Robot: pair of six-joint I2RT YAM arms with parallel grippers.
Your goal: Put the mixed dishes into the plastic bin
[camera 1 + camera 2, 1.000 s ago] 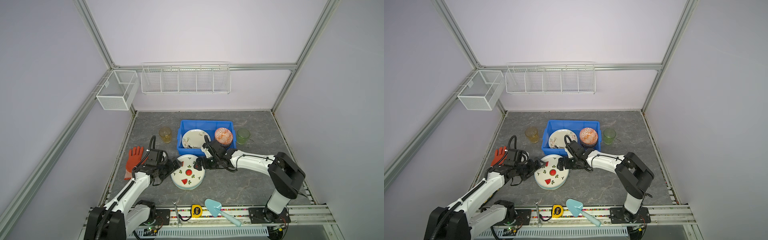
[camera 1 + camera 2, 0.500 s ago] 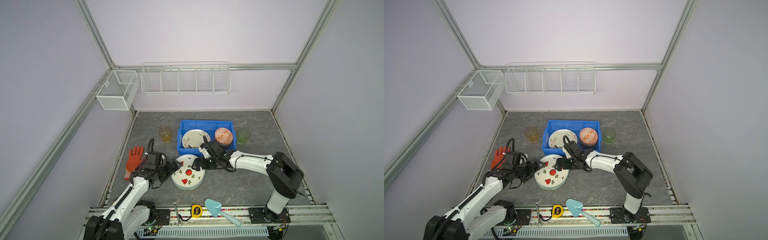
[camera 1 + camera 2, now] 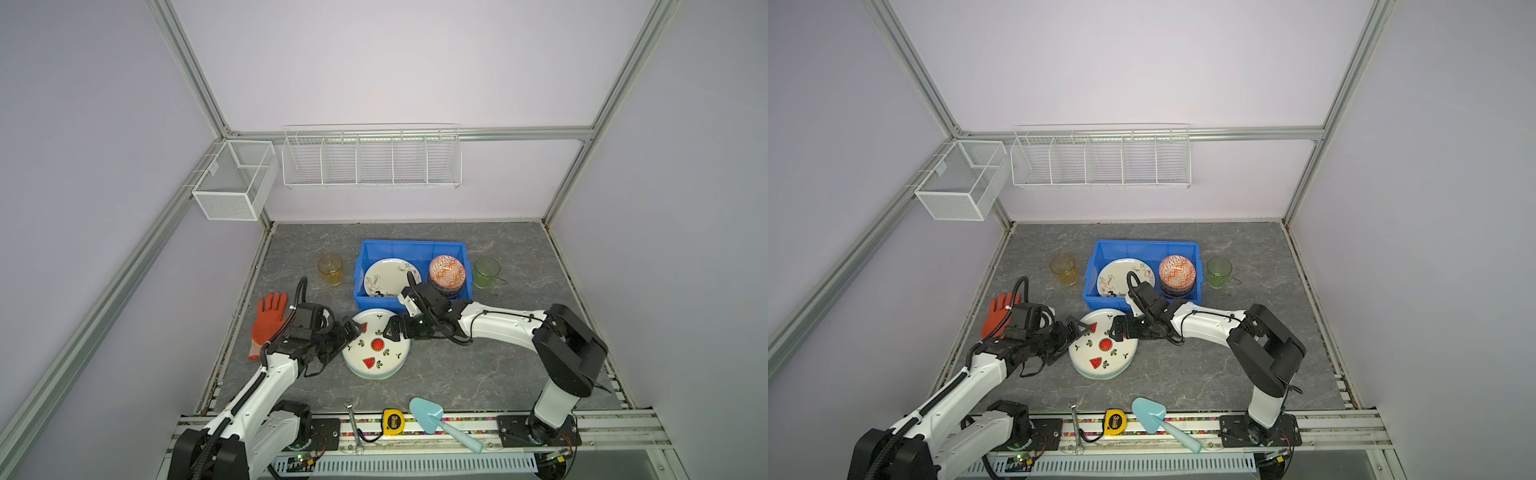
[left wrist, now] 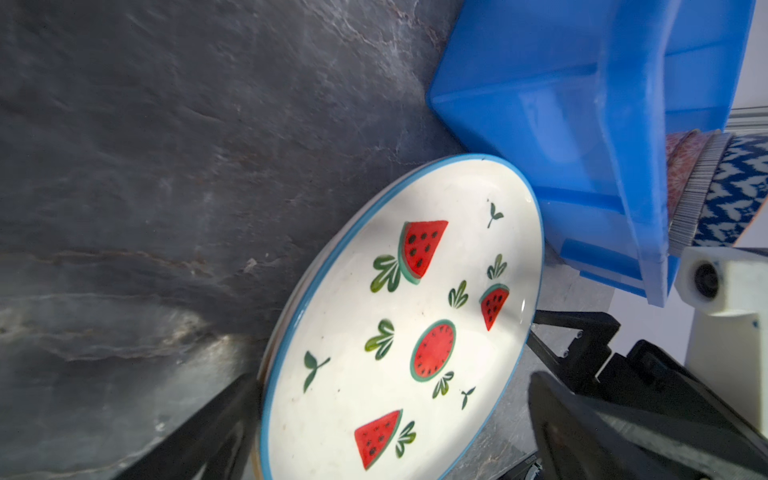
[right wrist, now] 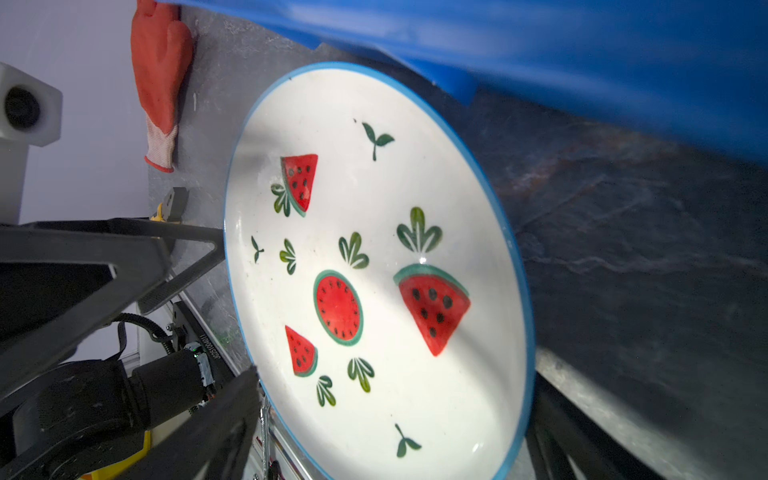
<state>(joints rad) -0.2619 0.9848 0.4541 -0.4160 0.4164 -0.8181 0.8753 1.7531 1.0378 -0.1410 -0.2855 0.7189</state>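
While both arms flank the watermelon plate, it rests on a paler plate on the grey table, just in front of the blue plastic bin. The left gripper is at its left rim and the right gripper at its far-right rim, jaws spread wide, clamping nothing. Inside the bin lie a cream floral plate and an orange-white bowl.
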